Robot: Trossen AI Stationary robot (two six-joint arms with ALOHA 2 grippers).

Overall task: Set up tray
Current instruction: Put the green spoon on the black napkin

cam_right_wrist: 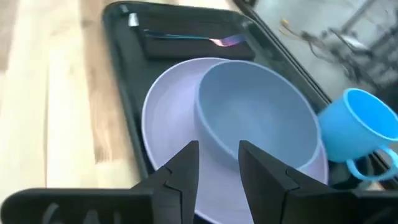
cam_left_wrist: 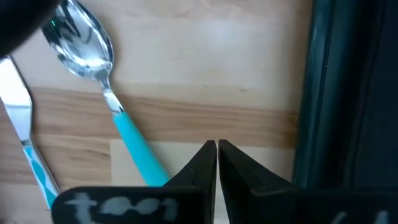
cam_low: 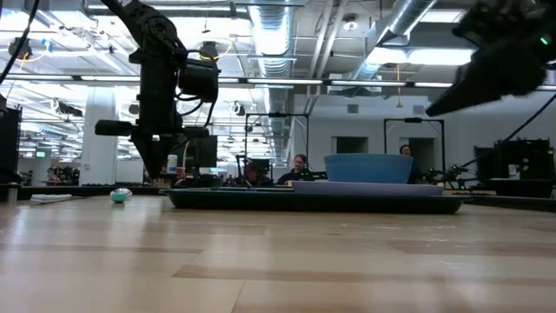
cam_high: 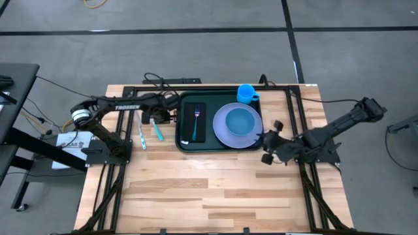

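The dark green tray [cam_high: 185,140] lies at the table's far middle. On it rest a lavender plate [cam_high: 222,130] carrying a blue bowl [cam_high: 240,121], a blue cup [cam_high: 247,93] in its far right corner, and a fork [cam_high: 196,121] on a narrow black rectangle [cam_high: 202,127]. A teal-handled spoon [cam_left_wrist: 93,56] and a knife [cam_left_wrist: 22,124] lie flat on the wood left of the tray. My left gripper [cam_left_wrist: 217,149] is shut and hovers between the spoon and the tray's left rim [cam_left_wrist: 336,93]. My right gripper [cam_right_wrist: 217,158] is open, raised off the tray's right near corner and facing the plate [cam_right_wrist: 168,106] and bowl [cam_right_wrist: 255,112].
Black frame rails [cam_high: 297,117] run along the table's left and right sides, and cables [cam_high: 157,81] lie at the far edge. Bare wood [cam_high: 209,189] fills the near half of the table. People sit in the room behind the table [cam_low: 300,165].
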